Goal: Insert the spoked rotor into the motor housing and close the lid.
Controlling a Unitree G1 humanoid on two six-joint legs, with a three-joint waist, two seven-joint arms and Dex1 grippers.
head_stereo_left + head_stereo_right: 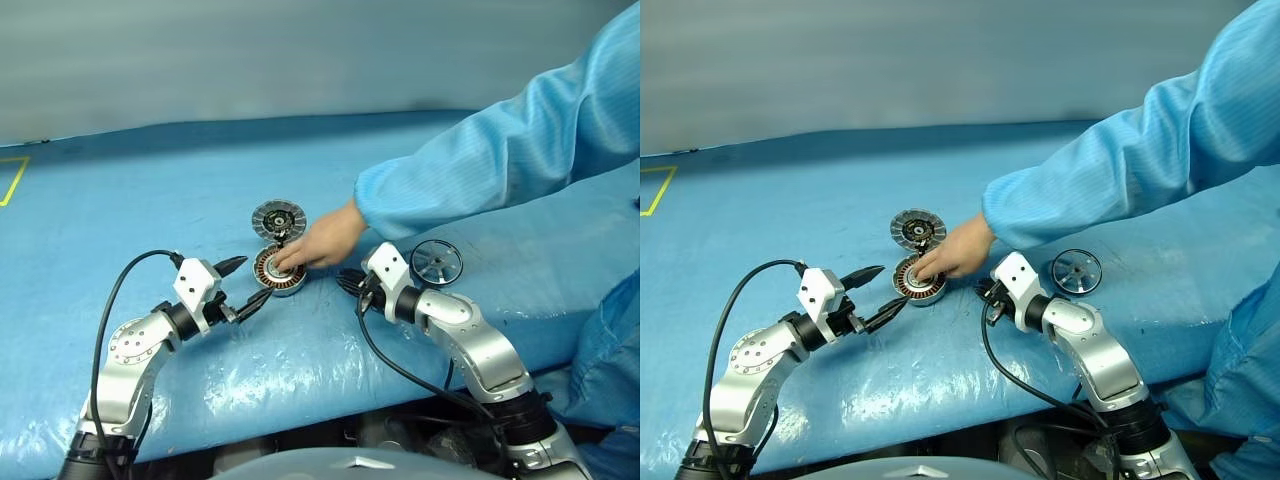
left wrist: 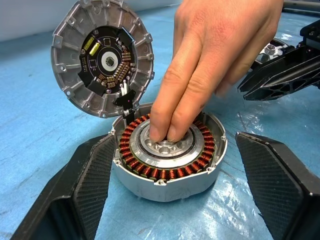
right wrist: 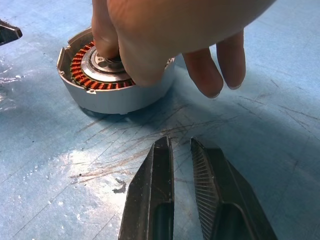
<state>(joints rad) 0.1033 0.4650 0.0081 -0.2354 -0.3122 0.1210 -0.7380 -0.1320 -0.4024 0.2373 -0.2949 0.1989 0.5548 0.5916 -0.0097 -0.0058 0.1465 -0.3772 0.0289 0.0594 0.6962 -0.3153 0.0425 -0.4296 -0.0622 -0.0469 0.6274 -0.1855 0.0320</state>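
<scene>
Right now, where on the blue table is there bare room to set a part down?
Free: the blue table left of the open lid. Crowded: around the motor housing, where a person's hand and both grippers, left and right, converge; spoked rotor lies right.

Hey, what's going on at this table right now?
A person's hand has two fingers pressed into the centre of the motor housing, whose lid stands open. The spoked rotor lies apart on the blue table. The left gripper sits open beside the housing; the right gripper waits nearly shut, holding nothing.
</scene>
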